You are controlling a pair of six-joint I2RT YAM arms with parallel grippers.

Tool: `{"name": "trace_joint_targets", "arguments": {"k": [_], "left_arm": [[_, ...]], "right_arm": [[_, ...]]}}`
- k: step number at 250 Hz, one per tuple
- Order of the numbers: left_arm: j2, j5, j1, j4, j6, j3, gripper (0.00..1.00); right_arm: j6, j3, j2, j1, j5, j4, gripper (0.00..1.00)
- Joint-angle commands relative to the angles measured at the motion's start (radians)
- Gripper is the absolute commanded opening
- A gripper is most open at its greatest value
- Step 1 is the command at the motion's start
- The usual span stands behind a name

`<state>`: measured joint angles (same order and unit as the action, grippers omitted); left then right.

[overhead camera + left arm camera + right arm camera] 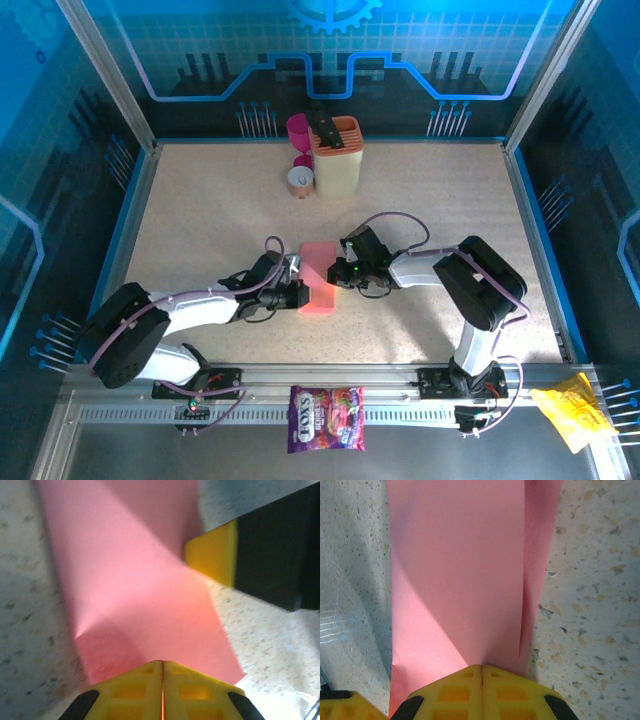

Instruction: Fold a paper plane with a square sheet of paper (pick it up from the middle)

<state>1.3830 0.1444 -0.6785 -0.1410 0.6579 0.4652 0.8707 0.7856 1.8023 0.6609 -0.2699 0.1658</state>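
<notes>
Left gripper (pixel 162 682): two yellow ribbed plastic fingers, nearly closed and over one edge of the salmon-pink paper sheet (pixel 145 595). The sheet is thin, matte and unmarked, with a diagonal crease.

Right gripper (pixel 481 680): a matching yellow pair, closed on the opposite edge.

One sheet, at mid-table between the two grippers, above the speckled beige tabletop (pixel 200 210).

The right wrist view shows a second paper layer overlapping along the right side. The left wrist view shows the right gripper's yellow finger meeting the far edge.

The top view adds:
- one magenta cup (pixel 298 127)
- one cream holder with orange top (pixel 337 160)
- one purple candy bag (pixel 326 418)
- one yellow packet (pixel 572 405)

Both bags sit at the near rail.
</notes>
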Motion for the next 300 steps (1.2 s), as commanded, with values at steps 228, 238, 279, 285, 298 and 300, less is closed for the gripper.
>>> {"name": "trace_joint_targets", "arguments": {"k": [228,238,279,285,298,300], "left_arm": [[-0.033,-0.062,-0.061,-0.063,0.109,-0.149,0.10],[-0.022,-0.066,-0.062,-0.068,0.109,-0.154,0.10],[-0.055,-0.063,-0.062,-0.049,0.118,-0.158,0.10],[-0.074,-0.064,-0.061,-0.036,0.118,-0.152,0.10],[-0.120,-0.078,-0.061,0.005,0.119,-0.130,0.10],[-0.127,-0.081,-0.061,0.011,0.118,-0.126,0.10]], "right_arm": [[-0.018,-0.083,0.137,0.017,0.137,-0.177,0.00],[-0.018,-0.082,0.137,0.018,0.139,-0.178,0.00],[-0.018,-0.084,0.138,0.019,0.139,-0.178,0.00],[-0.017,-0.086,0.139,0.019,0.140,-0.175,0.00],[-0.016,-0.085,0.138,0.019,0.139,-0.176,0.00],[-0.017,-0.085,0.138,0.019,0.139,-0.175,0.00]]}}
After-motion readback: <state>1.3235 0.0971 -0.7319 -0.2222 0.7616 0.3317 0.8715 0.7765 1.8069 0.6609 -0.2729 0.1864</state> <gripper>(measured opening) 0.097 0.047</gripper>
